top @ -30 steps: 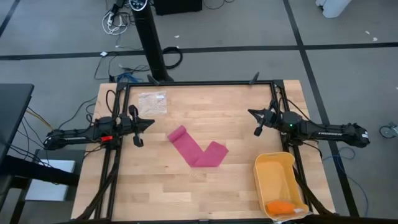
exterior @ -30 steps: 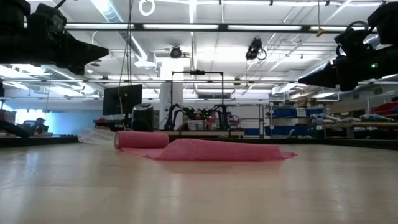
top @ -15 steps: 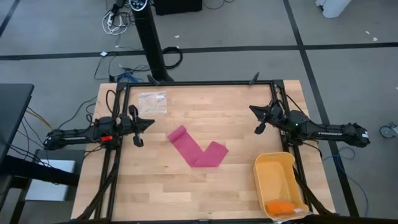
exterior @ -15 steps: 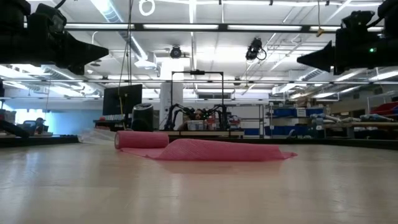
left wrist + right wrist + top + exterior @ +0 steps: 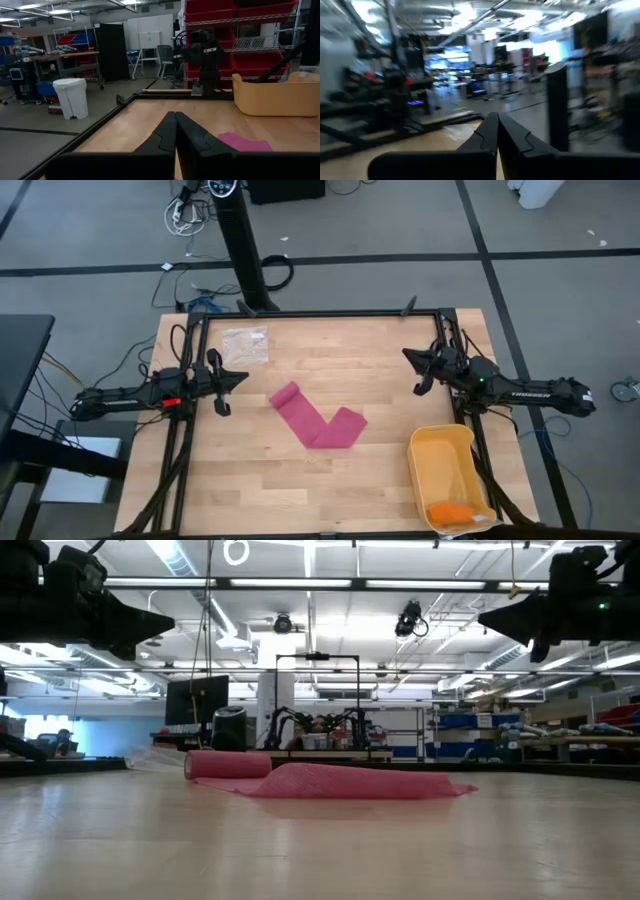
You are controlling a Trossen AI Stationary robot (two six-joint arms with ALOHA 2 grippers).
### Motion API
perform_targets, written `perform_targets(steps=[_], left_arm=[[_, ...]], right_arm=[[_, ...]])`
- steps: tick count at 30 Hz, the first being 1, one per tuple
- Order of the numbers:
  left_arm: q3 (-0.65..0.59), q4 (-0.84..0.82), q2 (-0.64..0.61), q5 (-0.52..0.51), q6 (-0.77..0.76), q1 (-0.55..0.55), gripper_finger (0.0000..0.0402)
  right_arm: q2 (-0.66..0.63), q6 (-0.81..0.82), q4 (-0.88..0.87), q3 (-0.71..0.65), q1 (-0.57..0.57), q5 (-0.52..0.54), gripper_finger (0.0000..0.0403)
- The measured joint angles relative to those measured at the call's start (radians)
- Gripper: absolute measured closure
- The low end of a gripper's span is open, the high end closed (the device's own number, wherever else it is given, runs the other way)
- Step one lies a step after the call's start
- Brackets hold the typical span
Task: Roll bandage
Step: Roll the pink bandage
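A pink-magenta soft fabric bandage [image 5: 317,421] lies partly unrolled near the centre of the pale wood-plank table [image 5: 330,490] in the overhead picture, bent into a V: one flat band runs up toward the left and ends in a small rolled cylinder, the other runs up toward the right. From table height the roll [image 5: 227,764] shows as a smooth pink tube at left of centre, with the loose textured strip humped beside it and tapering to the right.

The left gripper [image 5: 243,375], a dark two-finger tool on a black jointed arm, sits at the middle left of the overhead frame, over the table's left edge and well apart from the bandage; its own wrist camera shows the two dark fingers [image 5: 162,135] pressed together with nothing between them. The right gripper [image 5: 408,355] sits at the middle right, above the table's right side, also well apart from the bandage; its fingers [image 5: 487,132] likewise meet, holding nothing. White lettering on the right arm's forearm appears to read "TROSSEN" but is too small to be certain.

A clear crinkled plastic bag [image 5: 245,345] lies flat in the table's upper left part. A yellow-orange plastic bin [image 5: 440,445] with rounded corners stands at the lower right, holding a small orange object [image 5: 449,512] at its near end. A black metal frame [image 5: 320,313] borders the tabletop.
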Motion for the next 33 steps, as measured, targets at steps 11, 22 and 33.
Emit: perform_targets(steps=[11,22,33], left_arm=[[0.000,0.000,0.000,0.000,0.000,0.000,0.0392],[0.000,0.000,0.000,0.000,0.000,0.000,0.0392],[0.000,0.000,0.000,0.000,0.001,0.000,0.0392]], right_arm=[[0.244,-0.001,0.270,0.001,0.080,-0.258,0.0393],[0.602,-0.050,0.337,0.197,0.180,-0.244,0.0378],[0.918,0.048,-0.184,0.547,0.204,-0.308,0.0387]])
